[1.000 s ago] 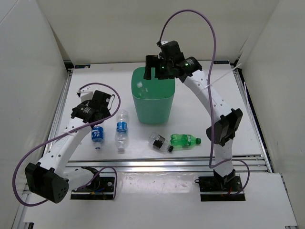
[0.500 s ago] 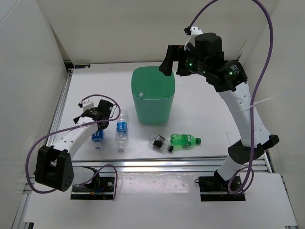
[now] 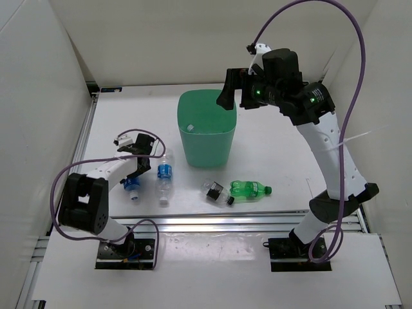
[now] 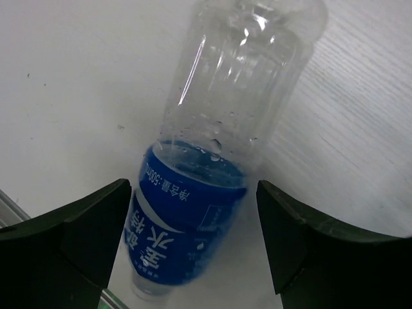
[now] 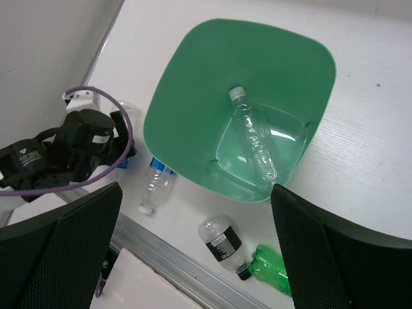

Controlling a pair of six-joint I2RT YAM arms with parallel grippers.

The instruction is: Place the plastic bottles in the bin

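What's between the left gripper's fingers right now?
A blue-label bottle lying on the table; the left wrist view shows it between the open fingers.

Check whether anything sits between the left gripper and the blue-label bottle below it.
Nothing visible does. The left gripper hangs open right over the blue-label bottle, one finger on each side of it, with only bare table around.

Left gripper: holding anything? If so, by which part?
Nothing held yet. The left gripper straddles the blue-label bottle at its label, jaws open, not visibly pressing it. The right gripper is open and empty above the bin.
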